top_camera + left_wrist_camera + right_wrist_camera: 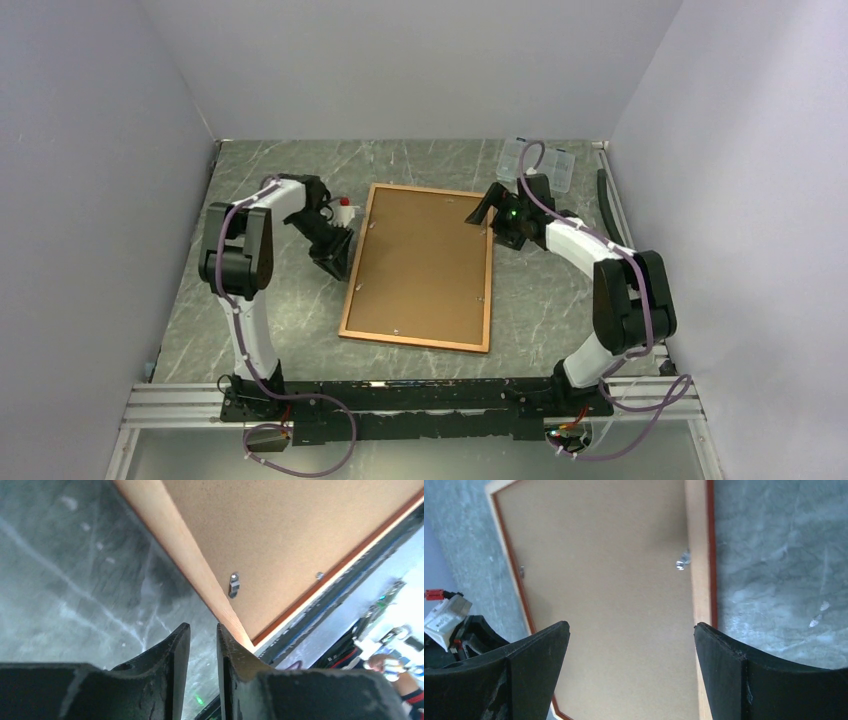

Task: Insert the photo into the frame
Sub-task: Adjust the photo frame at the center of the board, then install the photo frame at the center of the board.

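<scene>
The frame (415, 341) lies face down in the middle of the table, its tan back up, with the brown backing board (420, 260) set in it. The photo is hidden. My left gripper (338, 262) sits low beside the frame's left edge. In the left wrist view it (203, 630) is almost shut with a narrow empty gap, next to the frame's tan border (185, 545). My right gripper (480, 212) hovers over the frame's far right corner. In the right wrist view it (631, 627) is wide open and empty above the backing board (609, 570) and the frame's border (698, 555).
A small metal tab (234, 584) sits on the frame's back by the left gripper, another tab (682, 562) by the right border. A clear plastic compartment box (545, 160) stands at the back right. A dark strip (605, 200) lies along the right wall.
</scene>
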Motion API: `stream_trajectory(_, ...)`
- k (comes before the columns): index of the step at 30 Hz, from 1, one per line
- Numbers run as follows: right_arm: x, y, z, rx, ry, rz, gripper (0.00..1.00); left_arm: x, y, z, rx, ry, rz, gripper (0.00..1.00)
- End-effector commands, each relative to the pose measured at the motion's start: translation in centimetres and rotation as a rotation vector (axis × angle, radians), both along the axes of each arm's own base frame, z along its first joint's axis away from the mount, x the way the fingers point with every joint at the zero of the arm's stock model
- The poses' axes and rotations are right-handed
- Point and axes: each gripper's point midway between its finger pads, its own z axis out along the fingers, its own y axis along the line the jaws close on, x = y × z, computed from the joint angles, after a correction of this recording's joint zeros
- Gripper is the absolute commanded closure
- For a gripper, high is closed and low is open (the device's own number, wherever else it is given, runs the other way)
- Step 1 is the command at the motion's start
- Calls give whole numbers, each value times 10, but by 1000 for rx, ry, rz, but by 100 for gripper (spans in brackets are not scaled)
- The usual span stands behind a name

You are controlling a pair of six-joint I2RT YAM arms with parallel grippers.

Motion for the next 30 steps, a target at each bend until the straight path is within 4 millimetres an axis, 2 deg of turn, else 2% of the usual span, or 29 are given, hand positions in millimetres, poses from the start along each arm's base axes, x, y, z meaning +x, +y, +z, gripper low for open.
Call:
stream_trajectory(1, 10, 21, 66, -50, -205, 57, 0, 16, 1, 48, -156, -62, 92, 65)
stream_trajectory(4, -10, 74, 81, 3, -266, 223, 0, 10, -6, 47, -214, -22, 98, 58)
stream_trajectory(7, -36, 126, 82, 74, -280, 387, 0, 8, -11, 37, -245, 22, 111, 54)
stream_trajectory(10, -63, 170, 74, 120, -267, 504, 1, 9, -12, 22, -245, 50, 121, 55)
stream_trajectory(13, -85, 209, 65, 156, -257, 609, 2, 8, -16, 15, -270, 79, 128, 61)
stream_trajectory(16, -99, 233, 52, 184, -225, 660, 6, 7, -15, 7, -262, 89, 128, 70)
stream_trajectory(21, -112, 260, 38, 228, -181, 691, 8, 4, -16, -4, -265, 114, 132, 81)
stream_trajectory(30, -121, 289, 20, 310, -98, 667, 11, 2, -17, -13, -271, 134, 140, 87)
